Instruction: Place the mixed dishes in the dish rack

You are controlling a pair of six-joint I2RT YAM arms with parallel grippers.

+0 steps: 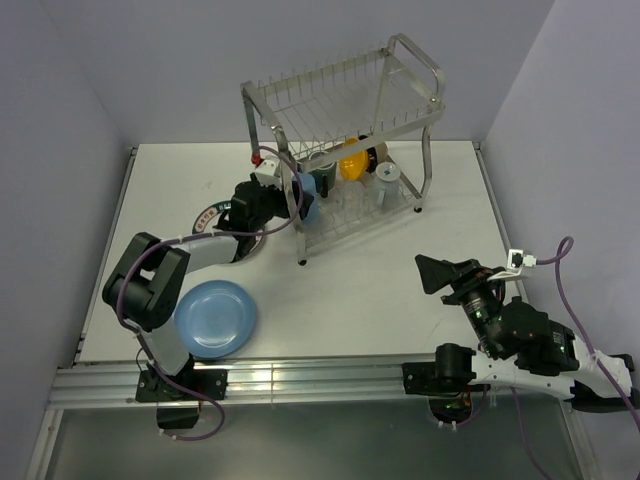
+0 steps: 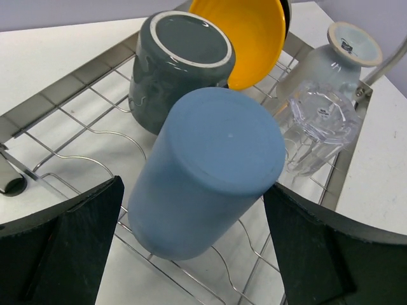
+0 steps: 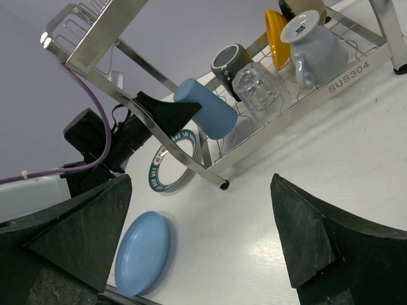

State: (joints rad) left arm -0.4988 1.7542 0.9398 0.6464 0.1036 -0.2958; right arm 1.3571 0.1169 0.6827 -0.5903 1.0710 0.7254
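Note:
My left gripper (image 2: 191, 254) stands open at the left end of the dish rack's (image 2: 57, 121) lower shelf. The blue cup (image 2: 203, 171) lies tilted on the wires between its fingers, with a gap on each side. Behind the cup on that shelf are the dark mug (image 2: 178, 63), the orange bowl (image 2: 251, 35), the clear glass (image 2: 315, 130) and the pale grey-blue mug (image 2: 337, 54). The light blue plate (image 1: 215, 318) lies on the table at the front left. The green-rimmed white plate (image 1: 210, 222) sits partly under the left arm. My right gripper (image 1: 432, 272) hangs open and holds nothing.
The rack's upper tier (image 1: 345, 90) holds nothing. A rack leg (image 1: 302, 262) stands on the table near the left arm. A purple cable (image 3: 95, 114) runs along the left arm. Walls close in the table at the back and on both sides.

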